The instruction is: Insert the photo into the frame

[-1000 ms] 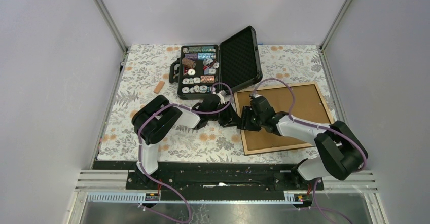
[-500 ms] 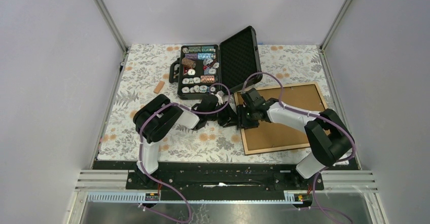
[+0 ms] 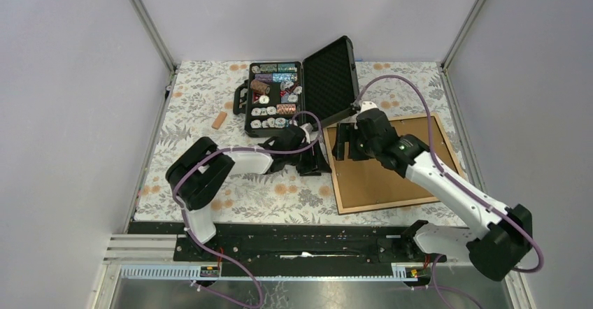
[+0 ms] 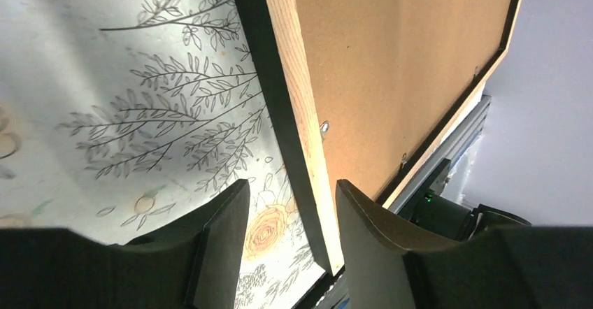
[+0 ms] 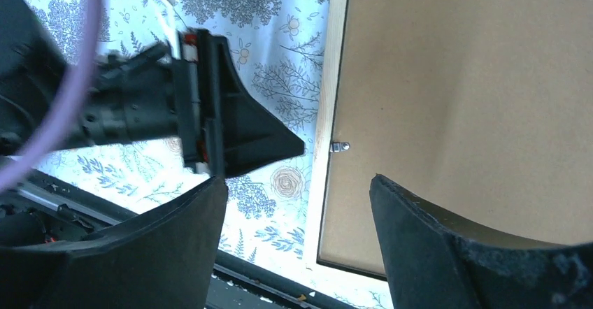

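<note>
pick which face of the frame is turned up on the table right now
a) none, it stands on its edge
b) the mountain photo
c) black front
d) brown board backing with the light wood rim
D: the frame lies flat, and the right wrist view shows its brown backing board inside the light wood rim, with a small metal tab at the edge.

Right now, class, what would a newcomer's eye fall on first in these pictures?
The large, brown-backed, light-wood picture frame lies face down on the right half of the floral table. At back centre stands an open black case filled with poker chips. The left fingers and right fingers, both open, are apart, the left low by the frame's left edge, the right raised above the frame.
</note>
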`<state>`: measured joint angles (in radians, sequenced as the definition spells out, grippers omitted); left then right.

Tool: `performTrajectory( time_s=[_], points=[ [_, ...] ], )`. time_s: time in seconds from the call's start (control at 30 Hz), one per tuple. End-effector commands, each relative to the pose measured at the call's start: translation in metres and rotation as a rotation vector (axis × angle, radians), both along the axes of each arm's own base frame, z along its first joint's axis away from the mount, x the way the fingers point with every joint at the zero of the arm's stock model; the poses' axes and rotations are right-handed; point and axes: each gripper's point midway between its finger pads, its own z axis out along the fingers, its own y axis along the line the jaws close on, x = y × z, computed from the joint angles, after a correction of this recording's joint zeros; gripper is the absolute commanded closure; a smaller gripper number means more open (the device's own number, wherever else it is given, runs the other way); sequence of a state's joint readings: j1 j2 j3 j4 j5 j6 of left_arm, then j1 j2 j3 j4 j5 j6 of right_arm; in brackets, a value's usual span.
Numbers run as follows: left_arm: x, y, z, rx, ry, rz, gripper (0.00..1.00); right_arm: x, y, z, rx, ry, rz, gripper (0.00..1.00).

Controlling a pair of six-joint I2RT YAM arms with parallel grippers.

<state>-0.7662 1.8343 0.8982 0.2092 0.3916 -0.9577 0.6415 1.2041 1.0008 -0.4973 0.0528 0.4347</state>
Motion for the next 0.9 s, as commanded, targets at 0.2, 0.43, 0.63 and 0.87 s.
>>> performTrajectory(
  time_s=[0.2, 0.43, 0.63, 0.87],
  points=[
    [0.039, 0.049, 0.098, 0.126, -0.305, 0.078, 0.32, -0.038, -0.046, -0.004, -0.018, -0.051, -0.091, 0.03],
    [0.038, 0.072, 0.132, 0.179, -0.409, 0.109, 0.16, -0.057, -0.057, -0.022, -0.011, 0.016, -0.135, 0.00],
    [0.026, 0.068, 0.117, 0.156, -0.377, 0.052, 0.13, -0.072, -0.025, -0.070, -0.033, 0.235, 0.004, 0.00],
    [0.037, 0.106, 0.143, 0.273, -0.523, 0.111, 0.10, -0.089, 0.007, -0.083, -0.184, 0.299, 0.177, 0.00]
  ],
)
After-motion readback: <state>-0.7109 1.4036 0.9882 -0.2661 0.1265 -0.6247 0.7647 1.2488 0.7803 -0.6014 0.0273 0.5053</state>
